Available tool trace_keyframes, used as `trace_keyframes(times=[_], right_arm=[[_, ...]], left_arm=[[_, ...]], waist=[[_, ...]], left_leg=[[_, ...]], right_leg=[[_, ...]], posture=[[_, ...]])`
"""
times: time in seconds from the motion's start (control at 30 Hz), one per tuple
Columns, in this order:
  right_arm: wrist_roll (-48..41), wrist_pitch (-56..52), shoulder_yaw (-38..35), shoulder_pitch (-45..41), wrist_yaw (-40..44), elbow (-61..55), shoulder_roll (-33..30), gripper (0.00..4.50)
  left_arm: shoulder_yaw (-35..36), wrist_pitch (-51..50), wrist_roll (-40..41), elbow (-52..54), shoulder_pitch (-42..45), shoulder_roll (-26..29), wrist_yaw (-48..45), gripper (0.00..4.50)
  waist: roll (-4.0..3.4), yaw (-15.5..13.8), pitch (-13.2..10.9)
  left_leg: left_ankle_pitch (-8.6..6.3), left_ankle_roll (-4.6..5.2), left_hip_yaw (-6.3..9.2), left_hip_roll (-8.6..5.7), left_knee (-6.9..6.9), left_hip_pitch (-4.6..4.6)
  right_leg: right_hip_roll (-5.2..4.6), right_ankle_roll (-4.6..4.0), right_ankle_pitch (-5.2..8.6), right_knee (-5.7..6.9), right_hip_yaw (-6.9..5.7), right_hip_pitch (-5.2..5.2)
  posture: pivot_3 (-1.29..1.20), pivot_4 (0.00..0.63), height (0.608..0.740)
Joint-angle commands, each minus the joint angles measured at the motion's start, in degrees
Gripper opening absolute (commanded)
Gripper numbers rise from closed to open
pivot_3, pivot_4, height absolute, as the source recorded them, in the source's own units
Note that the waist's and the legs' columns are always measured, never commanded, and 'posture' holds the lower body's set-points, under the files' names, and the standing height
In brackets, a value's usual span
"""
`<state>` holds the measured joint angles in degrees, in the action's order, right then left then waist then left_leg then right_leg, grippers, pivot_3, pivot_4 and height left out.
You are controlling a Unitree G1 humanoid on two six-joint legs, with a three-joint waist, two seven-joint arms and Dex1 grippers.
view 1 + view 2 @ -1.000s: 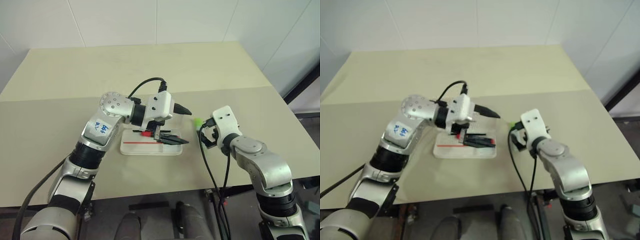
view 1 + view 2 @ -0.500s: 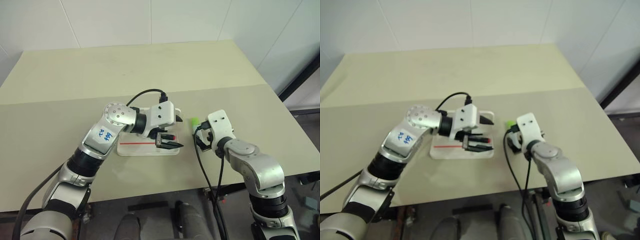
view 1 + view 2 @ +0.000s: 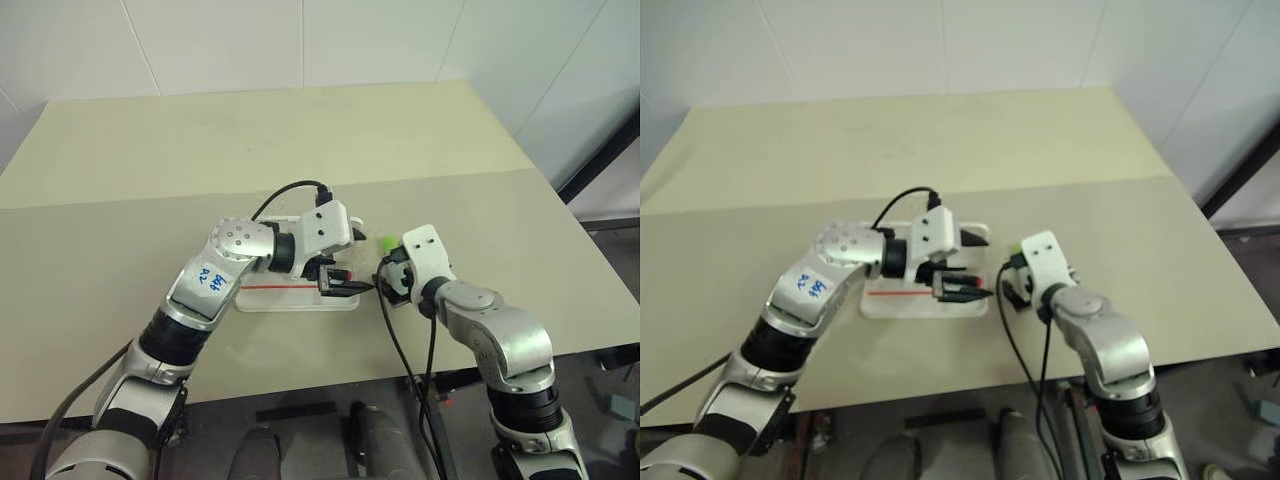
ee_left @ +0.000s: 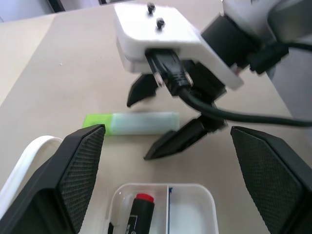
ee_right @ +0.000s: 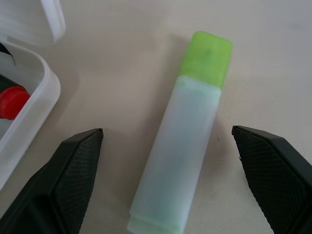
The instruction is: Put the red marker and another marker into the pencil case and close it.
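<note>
Two wide-open fingers of the right gripper (image 5: 165,180) straddle the green-capped marker (image 5: 183,141) lying on the table (image 3: 150,210) just beside the open pencil case (image 4: 161,195), its long axis running between them, cap pointing away.

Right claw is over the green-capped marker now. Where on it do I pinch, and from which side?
Pinch the green-capped marker across its pale barrel, near mid-length, coming straight down from above. It lies flat on the table, clear of the pencil case, and the open right claw already straddles it, one finger each side. The barrel gives longer parallel sides than the short cap.
</note>
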<state>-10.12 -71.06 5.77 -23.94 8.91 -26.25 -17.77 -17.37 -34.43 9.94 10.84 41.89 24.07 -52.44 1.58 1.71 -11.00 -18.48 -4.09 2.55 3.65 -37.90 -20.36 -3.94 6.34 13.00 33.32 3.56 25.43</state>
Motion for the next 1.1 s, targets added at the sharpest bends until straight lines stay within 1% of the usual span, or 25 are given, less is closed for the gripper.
trace_keyframes(times=[0.03, 0.2, 0.43, 0.53, 0.67, 0.7, 0.8, 0.83, 1.03, 1.1], right_arm=[[0.98, 1.56, -0.54, 0.02, -0.46, 0.43, -0.16, 4.5], [1.2, 1.99, -1.43, 0.86, -0.82, 1.4, -0.47, 4.5], [0.79, 0.64, -1.83, 2.32, -0.96, 3.26, 0.2, 4.5], [0.86, -1.91, -2.78, 2.56, -1.77, 3.63, 0.97, 3.91], [0.56, -2.57, -2.98, 2.9, -1.41, 2.58, 0.69, 2.46], [0.44, -2.6, -3.1, 2.88, -1.39, 2.36, 0.56, 2.19], [0.41, -2.41, -3.55, 2.73, -1.6, 2.2, -0.05, 1.19], [0.41, -2.15, -3.7, 2.7, -1.57, 2.02, -0.34, 1.1], [1.57, -0.36, -4.86, 2.52, -2.67, 1.9, -1.9, 1.11], [2.22, 0.45, -5.27, 2.55, -2.83, 1.89, -3.28, 1.11]], left_arm=[[2.53, -0.43, 2.14, 3.75, -0.57, -1.18, 1.95, 4.4], [2.84, -1.94, 3.63, 5.63, -1.81, -1.63, 2.92, 4.4], [4.82, -0.63, 5.91, 6.24, -2.29, -3.84, 5.14, 4.4], [4.75, -1.08, 6.11, 6.59, -2.27, -3.52, 5.39, 4.45], [4.6, -1.34, 6.62, 7.19, -2.43, -3.28, 5.51, 4.45], [4.58, -1.27, 6.72, 7.22, -2.44, -3.26, 5.51, 4.45], [4.57, -1.03, 6.94, 7.13, -2.32, -3.3, 5.55, 4.45], [4.58, -1.03, 7.02, 7.07, -2.24, -3.32, 5.56, 4.45], [4.51, -0.86, 7.38, 6.92, -2.12, -3.35, 5.47, 4.45], [4.51, -0.69, 7.66, 6.81, -2.03, -3.53, 5.38, 4.45]], waist=[[0.0, 0.0, 0.0], [0.0, 0.02, 0.0], [0.01, -0.02, 0.0], [0.01, -0.11, 0.01], [0.03, -0.37, 0.02], [0.03, -0.47, 0.02], [0.04, -0.83, 0.02], [0.04, -0.89, 0.02], [0.04, -1.59, 0.02], [0.04, -1.66, 0.02]], left_leg=[[0.0, 0.0, 0.0, 0.0, 0.0, 0.0], [0.0, 0.0, 0.0, 0.0, 0.0, 0.02], [0.0, 0.0, 0.0, 0.0, -0.02, 0.05], [0.01, 0.01, 0.0, 0.0, -0.02, 0.05], [0.01, 0.01, 0.0, -0.01, -0.05, 0.04], [0.01, 0.0, 0.0, -0.02, -0.05, 0.04], [0.01, 0.0, 0.0, -0.02, -0.06, 0.02], [0.0, 0.0, 0.0, -0.02, -0.06, 0.02], [0.01, 0.0, 0.0, -0.02, -0.06, 0.02], [0.01, 0.0, 0.0, -0.02, -0.06, -0.01]], right_leg=[[0.0, 0.0, 0.0, 0.0, 0.0, 0.0], [0.0, 0.0, 0.0, 0.01, 0.0, -0.01], [0.0, 0.0, 0.0, 0.03, 0.01, -0.03], [0.0, 0.0, 0.0, 0.03, 0.01, -0.04], [-0.03, 0.0, 0.0, 0.01, 0.01, -0.06], [-0.04, 0.0, 0.0, 0.0, 0.0, -0.06], [-0.04, 0.0, 0.0, -0.06, 0.0, -0.07], [-0.04, 0.0, 0.0, -0.07, 0.0, -0.08], [-0.04, 0.0, -0.01, -0.09, 0.0, -0.08], [-0.04, 0.01, -0.01, -0.15, 0.0, -0.08]], posture=[[0.0, 0.15, 0.74], [0.0, 0.15, 0.74], [0.0, 0.15, 0.74], [0.0, 0.15, 0.74], [0.0, 0.15, 0.74], [0.0, 0.15, 0.74], [0.0, 0.15, 0.74], [0.0, 0.15, 0.74], [0.0, 0.15, 0.74], [0.0, 0.15, 0.74]])
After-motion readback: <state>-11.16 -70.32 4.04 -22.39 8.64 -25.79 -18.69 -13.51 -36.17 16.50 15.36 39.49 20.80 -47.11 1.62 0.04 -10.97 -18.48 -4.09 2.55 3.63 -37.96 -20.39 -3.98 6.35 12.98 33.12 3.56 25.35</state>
